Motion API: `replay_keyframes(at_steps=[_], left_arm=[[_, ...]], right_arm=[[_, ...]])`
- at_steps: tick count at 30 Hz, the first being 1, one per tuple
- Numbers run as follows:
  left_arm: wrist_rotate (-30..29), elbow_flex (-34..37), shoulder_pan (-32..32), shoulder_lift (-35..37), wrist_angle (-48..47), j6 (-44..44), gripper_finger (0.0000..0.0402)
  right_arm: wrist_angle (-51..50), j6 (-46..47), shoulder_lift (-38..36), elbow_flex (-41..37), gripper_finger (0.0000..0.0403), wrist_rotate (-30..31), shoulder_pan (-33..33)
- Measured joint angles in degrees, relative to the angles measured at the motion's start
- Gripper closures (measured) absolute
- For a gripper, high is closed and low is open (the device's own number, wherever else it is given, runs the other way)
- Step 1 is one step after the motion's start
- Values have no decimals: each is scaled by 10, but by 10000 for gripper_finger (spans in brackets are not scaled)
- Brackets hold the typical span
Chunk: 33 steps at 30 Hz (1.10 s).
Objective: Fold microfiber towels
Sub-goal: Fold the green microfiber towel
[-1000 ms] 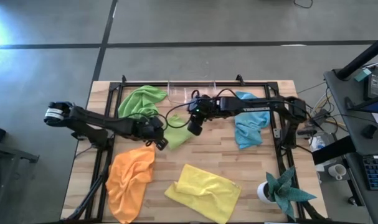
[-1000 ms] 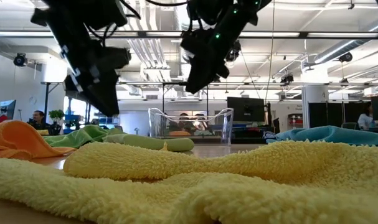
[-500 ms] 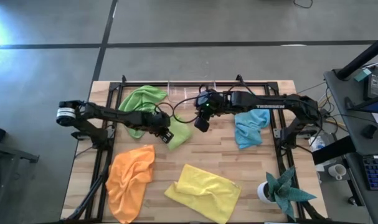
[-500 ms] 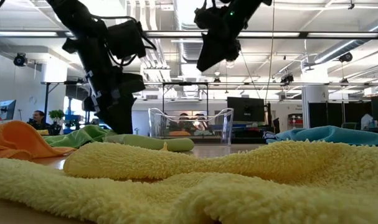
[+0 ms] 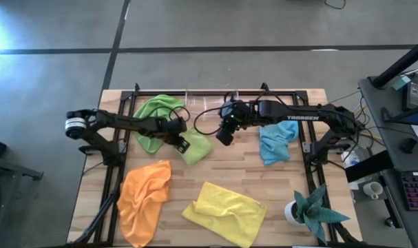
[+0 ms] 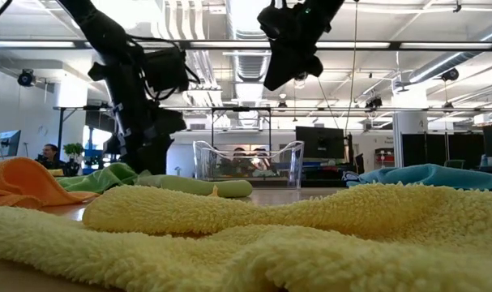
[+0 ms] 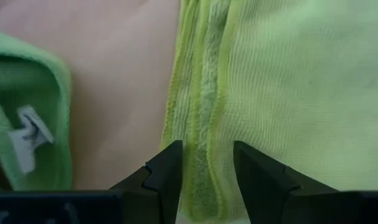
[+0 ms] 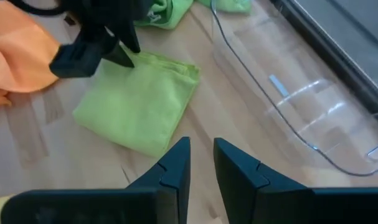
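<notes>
A folded lime green towel lies flat on the table's middle; it also shows in the right wrist view. My left gripper is down at its left edge, part open. My right gripper hangs above the table just right of that towel, shut and empty. A second lime green towel lies crumpled at the far left. The orange towel and the yellow towel lie near the front. The light blue towel lies at the right. My left gripper has the folded towel's left edge between its two open fingers, several layers stacked there. The fingers come from above, slanting from the table's left, and lie across the edge. The towel rests flat on the table.
A clear plastic bin stands at the far edge behind the grippers, also in the right wrist view. A teal plant in a white pot stands at the front right corner. Bare wood shows between the folded towel and the yellow one.
My left gripper has gone toward the far right and down onto the folded lime towel's left edge. My right gripper has risen and drifted a little toward the far right, away from that towel. The towel has stayed in place.
</notes>
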State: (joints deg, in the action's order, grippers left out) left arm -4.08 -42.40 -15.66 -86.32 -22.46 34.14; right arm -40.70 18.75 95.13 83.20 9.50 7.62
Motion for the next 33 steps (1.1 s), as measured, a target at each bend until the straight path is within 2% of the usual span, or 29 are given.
replay_keyframes(at_steps=[4, 9, 12, 15, 19, 24, 33], left_arm=[[-3, 6, 0, -16, -5, 5, 274], [-4, 5, 0, -21, -3, 82, 274], [26, 5, 12, -12, -7, 115, 274], [46, 5, 34, 4, -12, 120, 274], [1, 5, 49, 41, -10, 120, 274], [-5, 4, 62, 97, -10, 115, 274], [-65, 4, 76, 197, -17, 52, 274]], right_arm=[[0, 28, 0, 0, 335, -2, -10], [0, 53, 1, -2, 335, -5, -28], [-2, 75, 1, -5, 335, -7, -40], [-7, 84, 1, -11, 335, -19, -52], [-6, 102, 2, -26, 335, -51, -69], [0, 147, 2, -53, 335, -69, -87], [181, 237, 9, -112, 335, -68, -95]])
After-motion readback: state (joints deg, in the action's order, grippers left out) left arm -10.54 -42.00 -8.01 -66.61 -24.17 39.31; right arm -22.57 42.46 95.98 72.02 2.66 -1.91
